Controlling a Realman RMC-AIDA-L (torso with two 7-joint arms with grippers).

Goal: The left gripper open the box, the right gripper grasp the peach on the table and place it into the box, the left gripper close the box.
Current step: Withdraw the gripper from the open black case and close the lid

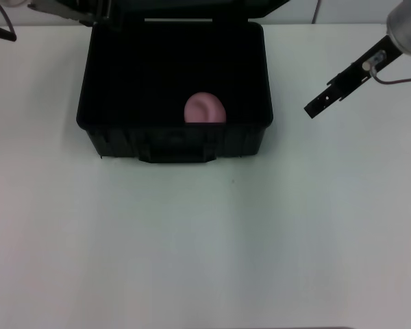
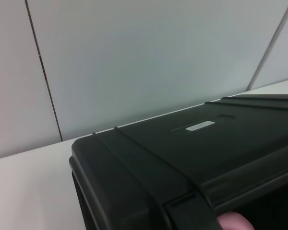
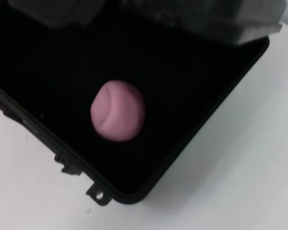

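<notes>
The black box (image 1: 99, 133) stands open at the table's far middle, its lid (image 1: 192, 8) raised at the back. The pink peach (image 1: 205, 110) lies inside it, against the front wall. My left gripper (image 1: 89, 15) is at the lid's back left corner. The left wrist view shows the lid's outer face (image 2: 149, 158) with its white label (image 2: 200, 126), and a sliver of peach (image 2: 235, 223) beneath. My right gripper (image 1: 314, 108) hangs over the table to the right of the box, holding nothing. From its wrist, the peach (image 3: 117, 110) rests on the dark box floor (image 3: 192, 86).
The white table (image 1: 205, 247) stretches wide in front of the box and to both sides. The box's handle (image 1: 175, 152) and latches face the near side. A pale panelled wall (image 2: 149, 62) rises behind the table.
</notes>
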